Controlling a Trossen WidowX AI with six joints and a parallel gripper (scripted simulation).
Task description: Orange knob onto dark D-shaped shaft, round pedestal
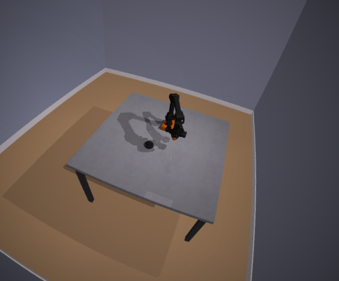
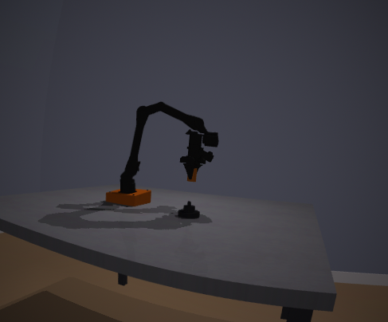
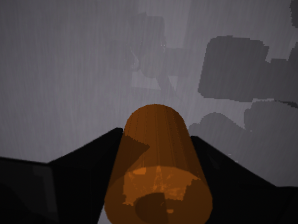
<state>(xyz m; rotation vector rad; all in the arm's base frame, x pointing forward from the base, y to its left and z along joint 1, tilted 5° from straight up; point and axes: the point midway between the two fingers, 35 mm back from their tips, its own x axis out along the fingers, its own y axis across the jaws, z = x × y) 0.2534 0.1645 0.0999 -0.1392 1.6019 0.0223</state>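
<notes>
The orange knob is a ribbed cylinder held in the air. The wrist view shows its near end face with part of a dark hole low in the frame. My gripper is shut on the knob, one black finger on each side. The round dark pedestal stands on the table, left of the gripper in the top view and below it in the exterior view. Its short shaft points up with nothing on it. The shaft's flat side cannot be made out. The pedestal is not visible in the wrist view.
The arm's orange base stands on the grey table, behind the gripper. Shadows of the arm fall across the tabletop around the pedestal.
</notes>
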